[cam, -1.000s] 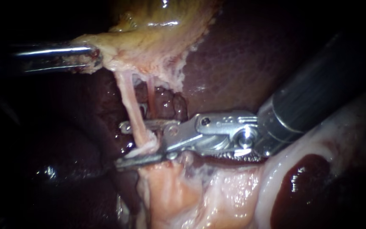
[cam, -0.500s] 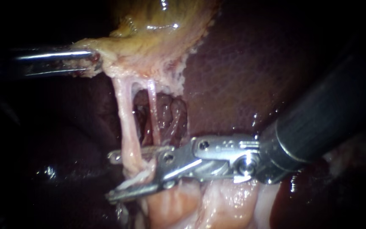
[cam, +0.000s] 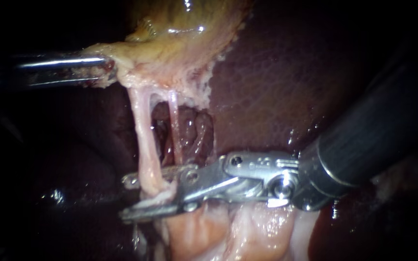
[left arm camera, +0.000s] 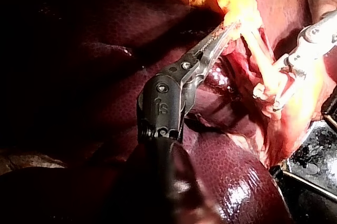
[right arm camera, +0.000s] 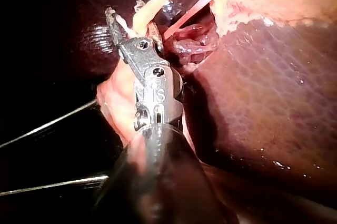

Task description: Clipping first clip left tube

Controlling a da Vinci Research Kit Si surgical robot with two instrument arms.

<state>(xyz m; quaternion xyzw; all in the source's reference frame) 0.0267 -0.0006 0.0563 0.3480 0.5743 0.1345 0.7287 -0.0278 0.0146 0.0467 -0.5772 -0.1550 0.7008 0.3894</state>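
My left instrument (cam: 105,72) comes in from the left, its jaws shut on the pale edge of the yellowish gallbladder (cam: 180,29) and holding it up. Two thin tubes hang stretched below that edge: the left tube (cam: 143,140) and the thinner right tube (cam: 174,130). My right instrument (cam: 127,198) has its jaws open astride the low end of the left tube, one jaw behind it and one in front. The right wrist view shows the tube (right arm camera: 138,19) passing between those jaws (right arm camera: 134,21) with a gap. The left wrist view shows both instruments (left arm camera: 226,31) (left arm camera: 266,97).
Dark red liver (cam: 276,82) fills the background behind and to the right of the tubes. Pale pink fatty tissue (cam: 247,232) lies under the right instrument's joint. Its thick dark shaft (cam: 373,135) crosses the right side of the endoscope view.
My right instrument has slid down the left tube toward its base. Its jaws have narrowed slightly around the tube in the last half second. The left instrument has held still.
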